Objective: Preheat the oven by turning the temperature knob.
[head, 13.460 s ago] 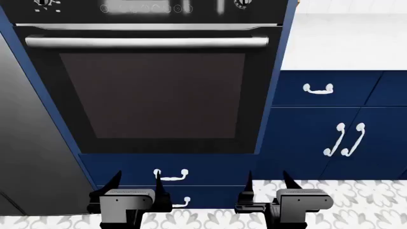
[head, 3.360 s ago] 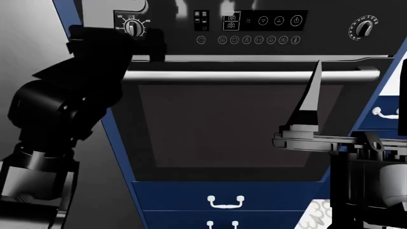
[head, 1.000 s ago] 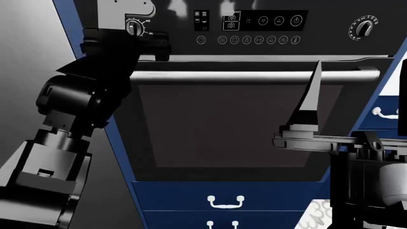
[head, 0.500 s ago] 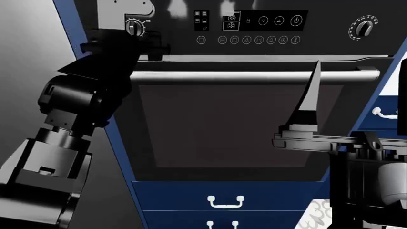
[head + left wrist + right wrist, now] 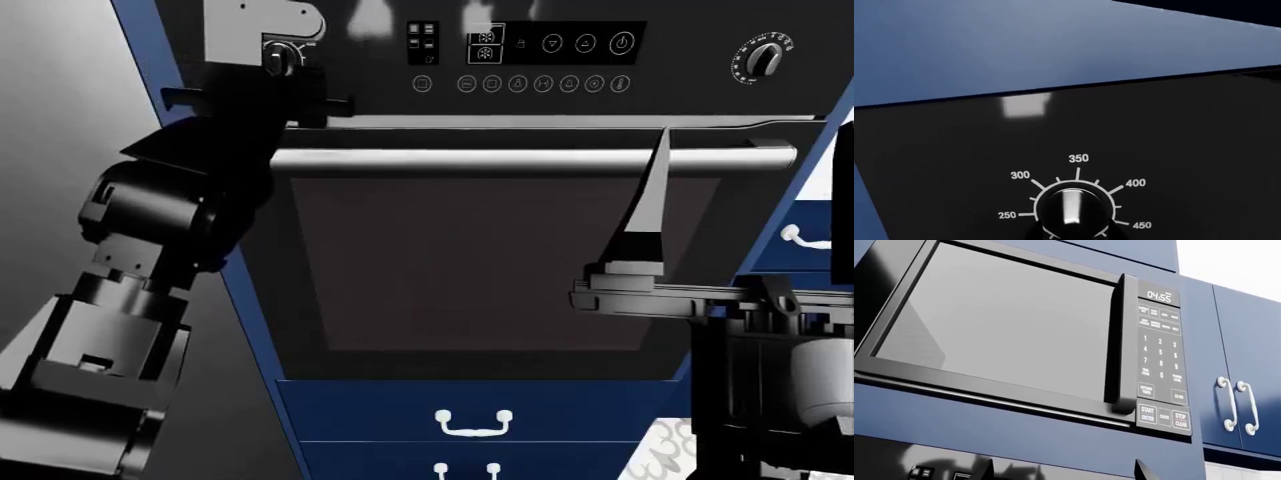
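Oven: the large black built-in oven with dark glass door (image 5: 494,270) fills the head view, its long silver bar handle (image 5: 534,158) running across below the control panel.
Left arm: the bulky black left arm (image 5: 147,260) reaches up to the panel's upper left corner, so the step in hand looks like closing in on the knob, not yet turning it.
Right gripper: the grey and black right gripper (image 5: 654,200) is parked in front of the door, well apart from the panel; only one long finger shows clearly, so how far its jaws stand apart I cannot tell.
Microwave: a black microwave with a keypad (image 5: 1021,335) sits in blue cabinetry above, out of the way.
Second knob: a similar black knob with white dashes (image 5: 765,58) sits at the panel's far right; not the target.
Temperature knob: the small round black knob with silver pointer ridge (image 5: 1072,207) points roughly at 350 among white numerals; in the head view it sits just above the left gripper (image 5: 274,75).
Left jaws: the dark fingertips show at the bottom edge of the left wrist view, one on each side of the knob, so they stand apart.
Next move: probably pinch the knob squarely, then twist.
Obstruction: nothing lies between gripper and knob.
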Robot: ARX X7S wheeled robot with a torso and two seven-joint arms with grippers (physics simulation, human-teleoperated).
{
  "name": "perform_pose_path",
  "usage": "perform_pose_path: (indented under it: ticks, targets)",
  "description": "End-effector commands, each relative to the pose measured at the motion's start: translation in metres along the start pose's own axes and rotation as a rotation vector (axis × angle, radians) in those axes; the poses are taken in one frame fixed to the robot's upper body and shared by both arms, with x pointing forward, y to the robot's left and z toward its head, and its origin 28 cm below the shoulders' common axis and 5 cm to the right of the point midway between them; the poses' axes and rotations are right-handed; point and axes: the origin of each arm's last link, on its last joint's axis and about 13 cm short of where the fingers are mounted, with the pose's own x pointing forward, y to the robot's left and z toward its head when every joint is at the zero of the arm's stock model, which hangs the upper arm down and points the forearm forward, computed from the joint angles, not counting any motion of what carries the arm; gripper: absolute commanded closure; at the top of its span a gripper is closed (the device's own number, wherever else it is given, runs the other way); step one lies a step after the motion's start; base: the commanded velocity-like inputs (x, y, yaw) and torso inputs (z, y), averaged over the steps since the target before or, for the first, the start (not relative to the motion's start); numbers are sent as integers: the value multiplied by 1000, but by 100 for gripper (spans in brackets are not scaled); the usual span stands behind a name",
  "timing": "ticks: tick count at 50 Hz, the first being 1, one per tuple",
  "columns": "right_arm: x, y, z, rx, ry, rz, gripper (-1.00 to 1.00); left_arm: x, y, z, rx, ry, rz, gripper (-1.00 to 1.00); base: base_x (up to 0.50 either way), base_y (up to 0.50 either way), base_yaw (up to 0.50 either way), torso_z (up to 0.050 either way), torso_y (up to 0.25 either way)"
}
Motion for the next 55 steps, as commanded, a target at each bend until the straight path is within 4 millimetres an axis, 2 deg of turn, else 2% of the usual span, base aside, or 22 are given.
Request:
perform_pose_path:
  ticks: [1,10,25,45,55]
  targets:
    - [0,0,0,-1,1,-1,-100,-8,-2,5,-11,-17,-5,100,0,0,0,0,0]
    - [0,0,0,0,-1,2,-100,-12,-3,7,-6,-27,-8,100,-1,0,0,0,0]
    - [0,0,0,-2,3,3,-100,0,2,7,-10,-20,18,100,1,0,0,0,0]
    - [0,0,0,-2,6,2,-100,1,2,8,-10,-21,14,100,11,0,-4,0,0]
    - [0,0,0,-2,5,1,-100,0,0,4,85,-30,27,100,11,-1,-7,0,0]
